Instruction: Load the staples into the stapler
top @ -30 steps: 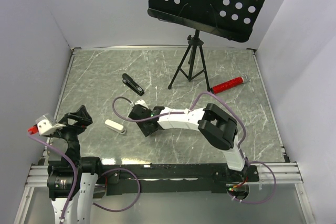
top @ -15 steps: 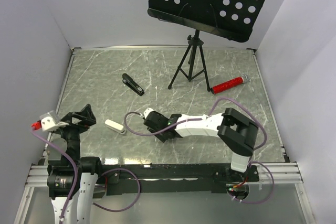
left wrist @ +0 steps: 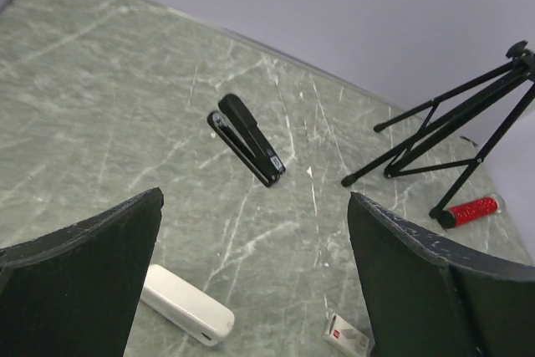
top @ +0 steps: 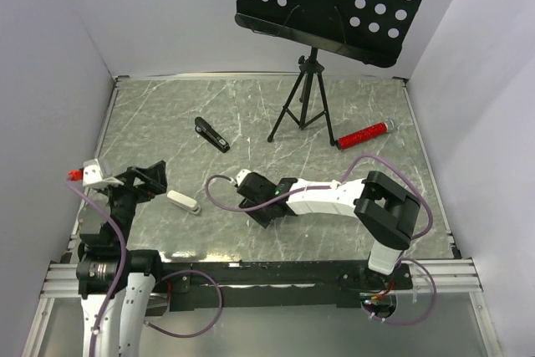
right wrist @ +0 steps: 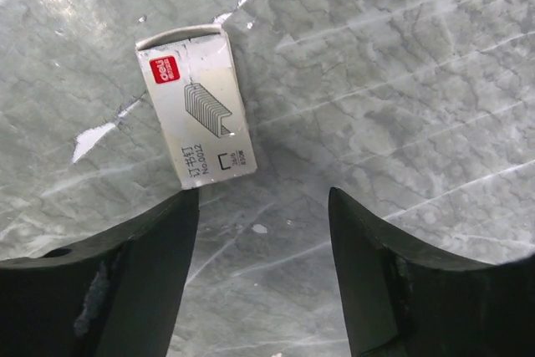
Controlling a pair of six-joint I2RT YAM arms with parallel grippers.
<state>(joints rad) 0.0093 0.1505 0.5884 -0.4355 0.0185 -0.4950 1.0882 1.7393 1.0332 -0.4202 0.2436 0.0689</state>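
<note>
Marbled grey-green table (top: 150,114) carries a black stapler (left wrist: 247,140), lying flat and closed well ahead of the left hand (left wrist: 255,202). That hand's fingers stand wide apart above the table with nothing between them. Staples cannot be made out as a loose strip. A small white box (right wrist: 195,106) printed with a staple drawing lies flat just ahead of the right hand (right wrist: 261,198), its near corner close to the finger on the left of the wrist view, outside the gap. The right hand's fingers are apart, low over bare table, gripping nothing. A white case (left wrist: 185,315) lies just under the left hand. Beyond the stapler stands a black tripod (top: 303,102) under a perforated music desk (top: 334,2), with a red tube (top: 363,135) near its right foot.
</note>
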